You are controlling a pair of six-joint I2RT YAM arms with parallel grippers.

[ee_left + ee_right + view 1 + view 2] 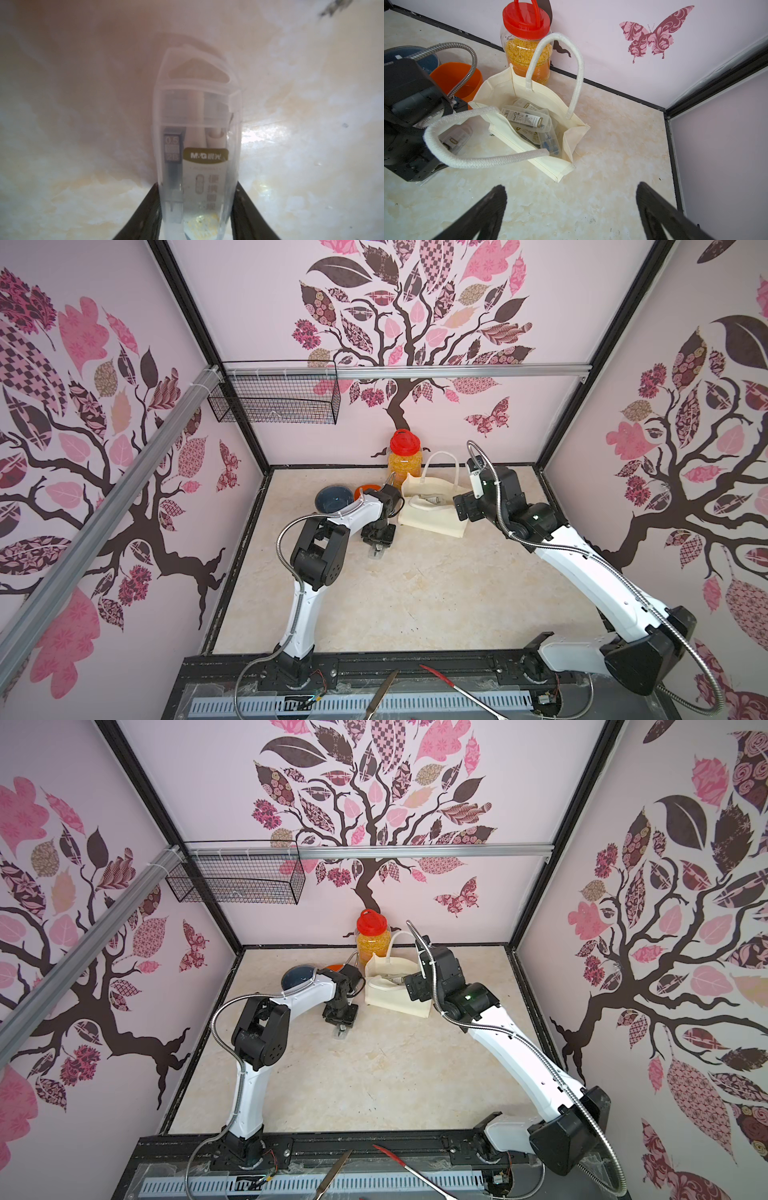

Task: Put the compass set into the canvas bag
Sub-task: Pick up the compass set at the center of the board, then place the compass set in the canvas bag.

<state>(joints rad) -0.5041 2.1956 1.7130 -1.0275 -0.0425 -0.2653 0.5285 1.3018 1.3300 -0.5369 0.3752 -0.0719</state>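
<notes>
The compass set (pixel 197 135) is a clear plastic case with a gold label, lying flat on the marble table left of the canvas bag. My left gripper (pixel 197 184) points down onto it (pixel 376 552), and both black fingers press the case's sides. The cream canvas bag (pixel 432 520) stands open at the back, one handle upright and the other drooped outward. Several similar clear cases (pixel 527 118) lie inside the bag (pixel 550 166). My right gripper (pixel 571 186) hovers open above the bare table beside the bag's right end (pixel 415 988), holding nothing.
A red-lidded jar of yellow grains (pixel 404 458) stands behind the bag against the back wall. A blue bowl (pixel 332 499) and an orange cup (pixel 365 490) sit behind the left arm. A wire basket (pixel 274 400) hangs on the back rail.
</notes>
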